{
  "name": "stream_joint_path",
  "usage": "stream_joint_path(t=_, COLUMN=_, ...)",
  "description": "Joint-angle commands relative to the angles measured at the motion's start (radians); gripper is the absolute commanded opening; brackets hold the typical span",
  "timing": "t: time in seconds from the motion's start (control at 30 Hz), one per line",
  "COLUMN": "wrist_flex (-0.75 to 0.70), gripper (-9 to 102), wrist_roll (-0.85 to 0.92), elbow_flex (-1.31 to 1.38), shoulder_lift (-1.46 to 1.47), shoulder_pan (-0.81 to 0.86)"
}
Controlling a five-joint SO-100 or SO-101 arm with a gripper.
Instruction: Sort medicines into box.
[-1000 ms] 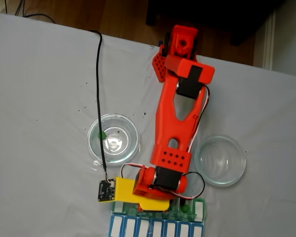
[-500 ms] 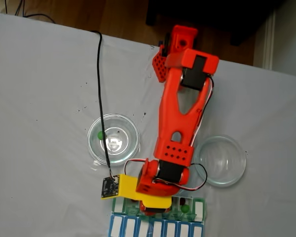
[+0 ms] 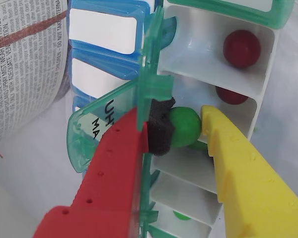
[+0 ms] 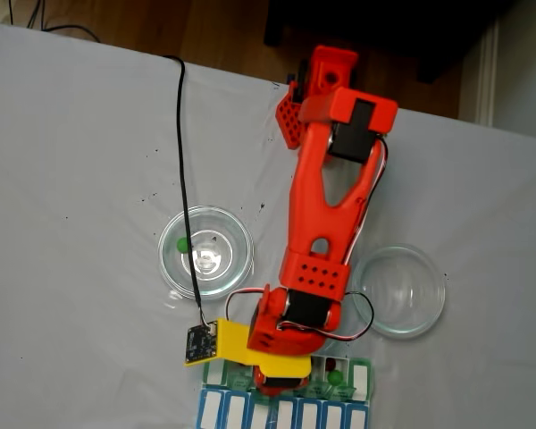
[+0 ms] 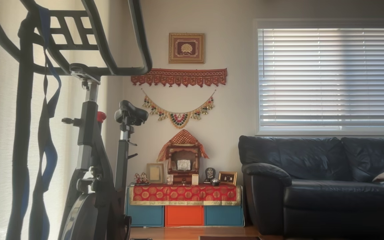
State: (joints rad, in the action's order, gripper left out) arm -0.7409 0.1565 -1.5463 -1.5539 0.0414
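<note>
My red-and-yellow claw (image 3: 186,130) is clamped on a glossy round green pill (image 3: 184,127) over the white-compartment organizer box (image 3: 208,54). Two glossy red pills (image 3: 242,48) sit in nearby compartments.

A green lid (image 3: 97,126) of the box (image 3: 208,59) shows partial letters "UH" and "MA".

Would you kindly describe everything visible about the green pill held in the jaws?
The green pill is a small, smooth, glossy round bead, plastic-looking. In the wrist view it sits clamped between the gripper jaws: black padding on the red jaw presses one side, the yellow jaw the other. It hangs over an open white compartment of the pill organizer, beside the raised green lids, apparently clear of the walls.
</note>
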Motion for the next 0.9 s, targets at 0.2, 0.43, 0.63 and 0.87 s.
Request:
stream_joint_path(t=0.2, wrist_flex=0.054, gripper=2, wrist_roll=0.029, elbow_flex=0.017, shoulder_lift=-0.121, shoulder_pan=-0.023)
stream_joint_path(t=0.43, wrist_flex=-0.115, gripper=21, wrist_roll=0.087, elbow_flex=0.101, shoulder_lift=-0.091, shoulder_pan=-0.028)
stream_joint_path(t=0.63, wrist_flex=-0.143, gripper=28, wrist_roll=0.103, elbow_flex=0.104, shoulder_lift=-0.098, shoulder_pan=-0.026)
stream_joint_path(t=0.87, wrist_flex=-0.158, gripper=28, wrist_roll=0.112, elbow_flex=0.107, shoulder_lift=-0.1, shoulder_pan=-0.026)
